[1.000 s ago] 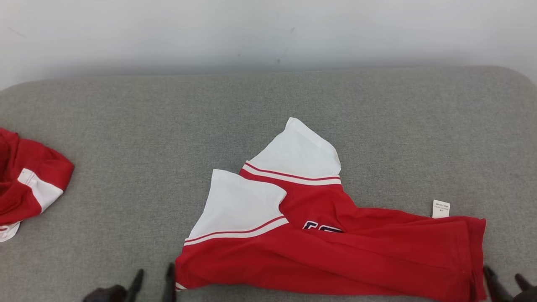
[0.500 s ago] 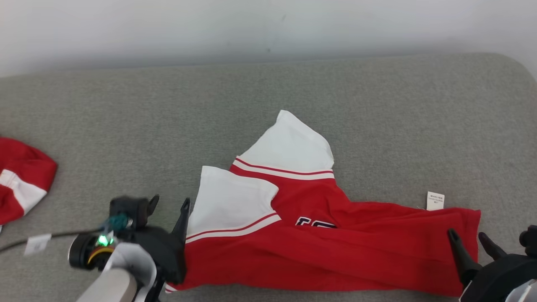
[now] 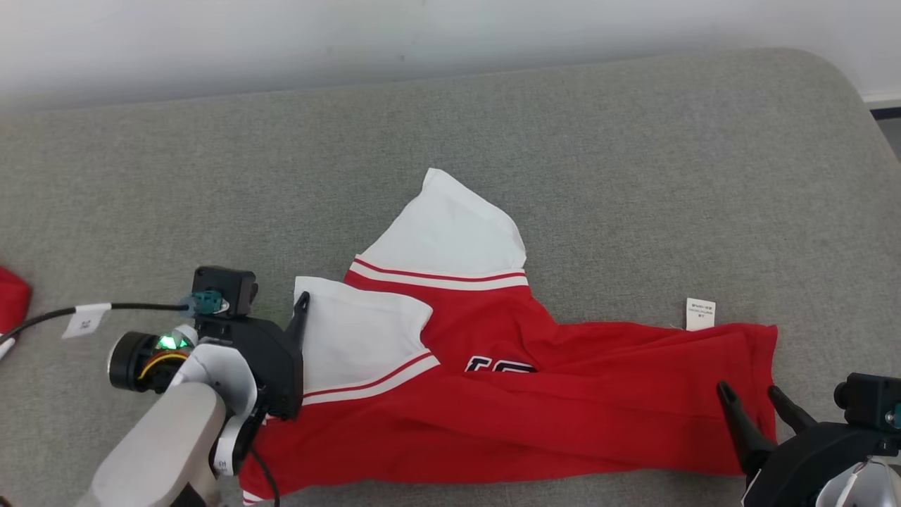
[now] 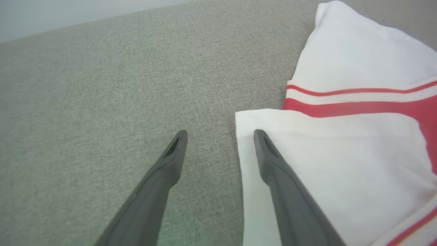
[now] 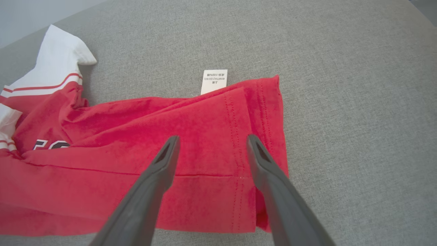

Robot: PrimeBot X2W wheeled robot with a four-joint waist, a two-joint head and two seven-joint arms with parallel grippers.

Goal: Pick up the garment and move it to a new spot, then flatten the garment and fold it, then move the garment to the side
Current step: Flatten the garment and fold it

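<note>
Garment (image 3: 535,408) in red with two white sleeves, stretched out long and creased on a grey fabric cushion (image 3: 633,176), near its front edge; hem end at the robot's right, sleeves at its left. Upper white sleeve (image 3: 450,232) fanned out toward the back of the cushion, lower white sleeve (image 3: 352,338) flat just beside the left tool. Dark lettering (image 3: 501,365) at mid-chest, partly tucked under a fold.

Pale left forearm (image 3: 158,451) rising from the lower left corner, dark wrist housing over the garment's shoulder end, black cable (image 3: 141,306) with a paper tag trailing off leftward. Left tool (image 4: 219,136) wide open and empty, straddling the lower sleeve's outer edge: one finger above white cloth, the other above bare cushion. Contact with the cloth impossible to tell.

Right tool (image 3: 747,389) low at the lower right, likewise spread wide with nothing between its fingers, both tips pointing over the red hem end.

Scrap of a second red cloth (image 3: 10,296) at the far left edge, well apart from the garment. Small white care label (image 3: 700,314) sticking out from the garment's back edge near the hem, flat on the cushion.
</note>
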